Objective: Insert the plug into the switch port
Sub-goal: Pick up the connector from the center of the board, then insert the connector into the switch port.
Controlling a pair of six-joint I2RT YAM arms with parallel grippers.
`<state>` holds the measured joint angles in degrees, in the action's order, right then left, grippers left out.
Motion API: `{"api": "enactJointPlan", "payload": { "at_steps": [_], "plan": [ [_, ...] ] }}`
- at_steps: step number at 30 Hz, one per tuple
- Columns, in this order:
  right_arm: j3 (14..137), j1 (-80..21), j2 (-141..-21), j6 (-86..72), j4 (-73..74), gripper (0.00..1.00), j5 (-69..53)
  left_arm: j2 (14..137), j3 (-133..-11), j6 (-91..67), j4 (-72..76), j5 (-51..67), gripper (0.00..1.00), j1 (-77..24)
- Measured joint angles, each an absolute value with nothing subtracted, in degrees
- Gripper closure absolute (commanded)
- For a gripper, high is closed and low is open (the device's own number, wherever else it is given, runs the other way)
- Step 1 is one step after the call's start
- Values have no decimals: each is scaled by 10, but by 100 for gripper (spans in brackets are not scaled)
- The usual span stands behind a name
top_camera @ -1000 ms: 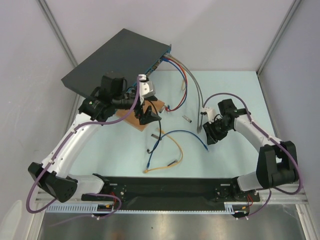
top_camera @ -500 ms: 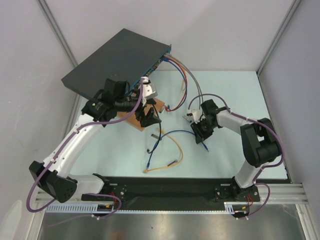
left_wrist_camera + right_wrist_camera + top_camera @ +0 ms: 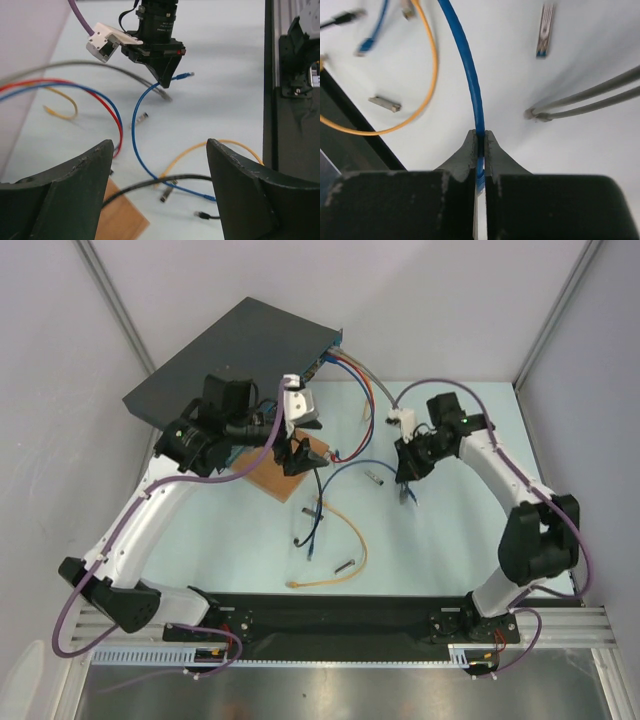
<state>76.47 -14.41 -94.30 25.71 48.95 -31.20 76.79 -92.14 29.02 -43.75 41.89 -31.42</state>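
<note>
The switch (image 3: 230, 355), a flat dark box, lies at the back left with its blue port face (image 3: 326, 352) turned right. My right gripper (image 3: 409, 476) (image 3: 479, 136) is shut on a blue cable (image 3: 468, 75) just behind its plug (image 3: 186, 75) (image 3: 405, 497). The plug pokes out past the fingers, off the table. My left gripper (image 3: 298, 456) (image 3: 160, 145) hovers open over a brown wooden board (image 3: 270, 480), nothing between its fingers (image 3: 75, 195). In the left wrist view the right gripper (image 3: 164, 82) shows straight ahead.
Red and blue cables (image 3: 360, 390) and grey cables (image 3: 392, 425) run from the switch. A yellow cable (image 3: 348, 538), a black cable (image 3: 300, 525) and two small metal modules (image 3: 375, 479) (image 3: 343, 566) lie mid-table. White walls enclose three sides.
My right gripper swung left, then toward the back, and shut on the blue cable, dragging its loop along. The left gripper shifted slightly toward the switch and stayed open.
</note>
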Motion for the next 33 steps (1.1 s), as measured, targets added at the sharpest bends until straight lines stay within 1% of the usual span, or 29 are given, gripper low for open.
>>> {"api": "enactJointPlan", "payload": {
  "at_steps": [3, 6, 9, 13, 18, 25, 28, 29, 33],
  "plan": [
    [831, -149, -890, 294, 515, 100, -328, 793, -973, 267, -410, 431, 18, -321],
    [872, -159, -839, 331, 524, 100, -335, 816, -996, 216, -369, 439, 16, -322],
    [888, -182, -792, 373, 528, 100, -332, 845, -1011, 182, -346, 441, 14, -322],
    [889, -240, -747, 431, 531, 100, -313, 889, -1038, 165, -344, 438, 14, -326],
    [886, -303, -725, 483, 529, 100, -265, 924, -1069, 173, -382, 439, 17, -344],
    [876, -338, -721, 527, 506, 100, -196, 929, -1070, 183, -436, 462, 23, -365],
    [866, -344, -717, 544, 489, 100, -180, 934, -1070, 180, -444, 472, 31, -366],
    [861, -345, -714, 548, 481, 100, -176, 937, -1070, 178, -445, 474, 40, -366],
    [848, -345, -703, 561, 456, 100, -173, 956, -1070, 168, -449, 469, 50, -366]
  ]
}}
